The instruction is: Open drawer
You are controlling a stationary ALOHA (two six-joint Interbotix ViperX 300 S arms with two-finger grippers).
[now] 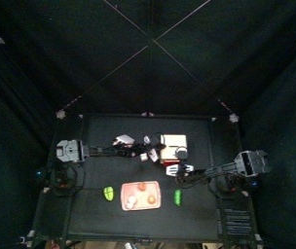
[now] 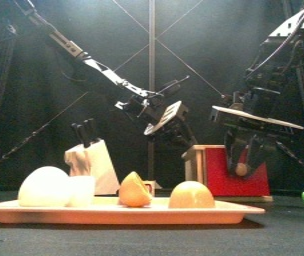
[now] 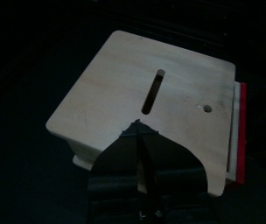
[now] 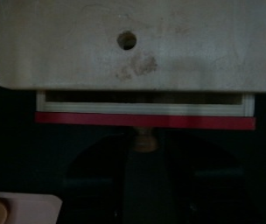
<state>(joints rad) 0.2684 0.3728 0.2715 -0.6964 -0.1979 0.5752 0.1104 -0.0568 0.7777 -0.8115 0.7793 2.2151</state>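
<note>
The drawer (image 4: 129, 44) is light tan wood with a red front (image 4: 145, 122). The tray (image 2: 121, 210) is pale pink. The table (image 1: 98, 131) is black.

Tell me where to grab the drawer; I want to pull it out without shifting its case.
Grip the small knob at the middle of the drawer's red front, coming straight at that face, a jaw on either side. It looks like the only part sticking out from the red front.
</note>
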